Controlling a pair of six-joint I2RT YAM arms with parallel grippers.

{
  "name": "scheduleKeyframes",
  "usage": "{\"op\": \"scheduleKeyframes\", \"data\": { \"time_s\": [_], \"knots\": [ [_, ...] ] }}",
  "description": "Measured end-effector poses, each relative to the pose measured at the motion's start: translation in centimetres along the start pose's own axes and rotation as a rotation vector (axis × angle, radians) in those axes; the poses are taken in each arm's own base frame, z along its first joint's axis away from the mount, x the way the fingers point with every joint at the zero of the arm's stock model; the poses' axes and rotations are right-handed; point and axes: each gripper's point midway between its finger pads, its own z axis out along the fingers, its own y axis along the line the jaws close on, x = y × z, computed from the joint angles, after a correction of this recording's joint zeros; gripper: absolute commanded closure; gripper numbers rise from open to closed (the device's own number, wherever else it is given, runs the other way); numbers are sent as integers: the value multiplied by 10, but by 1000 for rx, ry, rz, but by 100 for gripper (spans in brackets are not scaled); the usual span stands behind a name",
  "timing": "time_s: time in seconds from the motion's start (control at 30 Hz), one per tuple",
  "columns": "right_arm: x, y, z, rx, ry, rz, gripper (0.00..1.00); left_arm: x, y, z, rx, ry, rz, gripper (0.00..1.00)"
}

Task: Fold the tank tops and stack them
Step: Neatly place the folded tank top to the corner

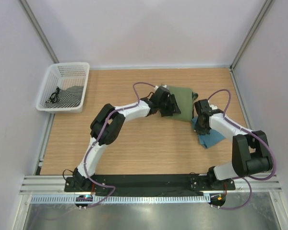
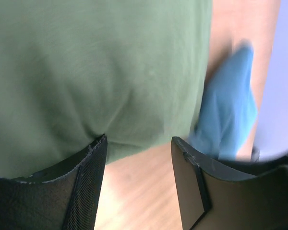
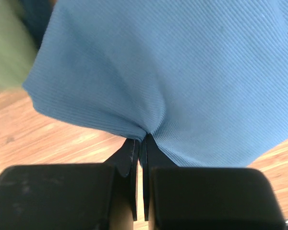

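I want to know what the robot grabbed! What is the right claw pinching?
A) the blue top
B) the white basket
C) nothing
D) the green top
A: in the right wrist view, the right claw is shut on a fold of the blue top, and the cloth puckers right at its tips.

No writing can be read in any of the views. No label, brand, number or sign is legible anywhere.
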Motion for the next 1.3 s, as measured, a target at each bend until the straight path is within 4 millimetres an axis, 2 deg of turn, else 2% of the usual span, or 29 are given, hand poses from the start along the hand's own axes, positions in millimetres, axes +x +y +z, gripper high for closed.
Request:
{"op": "scheduleKeyframes", "data": {
  "time_s": [0.13, 0.27, 0.33, 0.47, 0.57, 0.6, 0.67, 0.7, 0.73, 0.8, 0.87, 1.0, 1.07, 1.13, 1.27, 1.3],
  "knots": [
    [13, 7, 1, -21, 25, -16, 99, -49, 16, 6, -39, -69, -19, 41],
    [28, 30, -6, -76, 35, -60, 99, -81, 28, 10, -64, -108, -20, 39],
    [38, 44, -11, -107, 42, -85, 99, -85, 29, 10, -68, -109, -18, 39],
    [59, 77, -26, -188, 55, -130, 98, -78, 26, 10, -69, -95, 11, 35],
    [71, 106, -40, -263, 56, -155, 88, -67, 28, 3, -78, -80, 30, 30],
    [73, 115, -45, -288, 55, -163, 72, -63, 29, -4, -82, -70, 36, 29],
    [77, 136, -56, -348, 55, -174, 53, -51, 32, -26, -92, -38, 35, 27],
    [78, 146, -63, -381, 48, -179, 35, -47, 34, -37, -95, -30, 32, 26],
    [77, 156, -71, -416, 42, -180, 31, -43, 38, -53, -105, -20, 25, 25],
    [75, 169, -83, -475, 28, -183, 26, -45, 42, -85, -111, -30, 12, 25],
    [69, 177, -95, -521, 12, -176, 27, -56, 45, -116, -111, -65, -2, 24],
    [54, 183, -114, -562, -26, -182, 40, -70, 48, -158, -104, -132, -18, 24],
    [42, 181, -121, -562, -51, -186, 43, -59, 51, -166, -106, -125, -18, 24],
    [28, 172, -120, -543, -67, -180, 41, -33, 53, -164, -120, -89, -6, 24],
    [-1, 132, -100, -469, -93, -110, 23, 30, 54, -149, -139, 21, 9, 17],
    [-6, 116, -93, -446, -96, -80, 22, 51, 49, -145, -132, 56, 24, 15]
  ]
}}
